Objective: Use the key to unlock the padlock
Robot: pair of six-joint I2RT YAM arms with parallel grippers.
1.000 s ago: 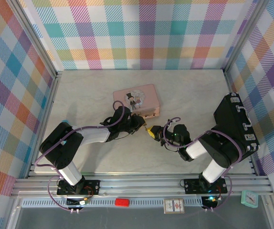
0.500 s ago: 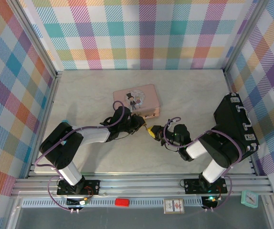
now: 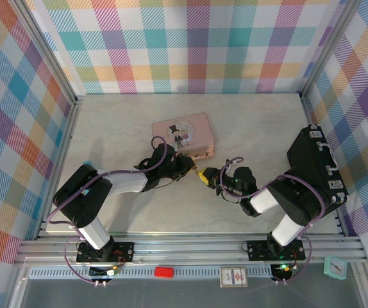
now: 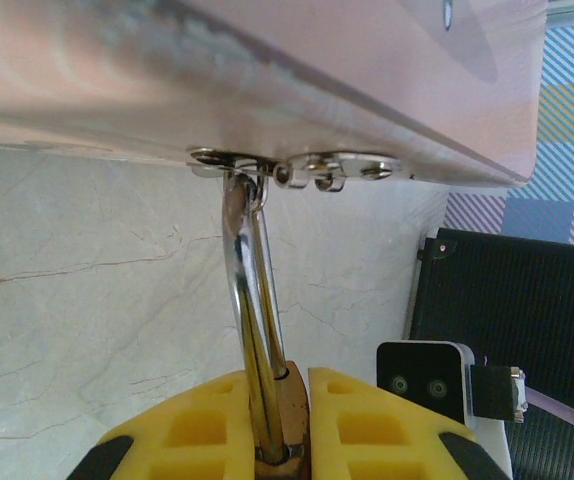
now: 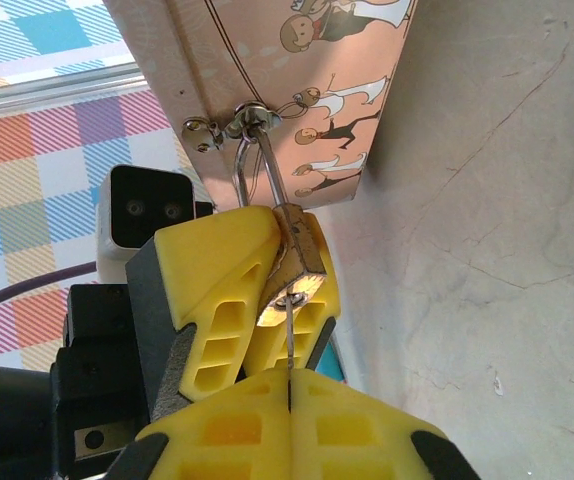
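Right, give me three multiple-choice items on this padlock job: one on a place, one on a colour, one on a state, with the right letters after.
1. Where does the padlock hang?
A. From the black case's handle
B. From the clasp of the pink tin
C. Nowhere, it lies loose on the table

2. What colour are the gripper fingers?
A. Yellow
B. Blue
C. White

3. What is the right gripper doing?
A. Hanging open over the table
B. Clamping the tin's lid
C. Pinching the key

Answers:
1 B: the padlock hooks through the clasp on the tin's edge.
2 A: both pairs of fingers show yellow in the right wrist view.
3 C: the key's thin blade runs from between its fingers up to the padlock's underside, while the left gripper clamps the padlock's body.
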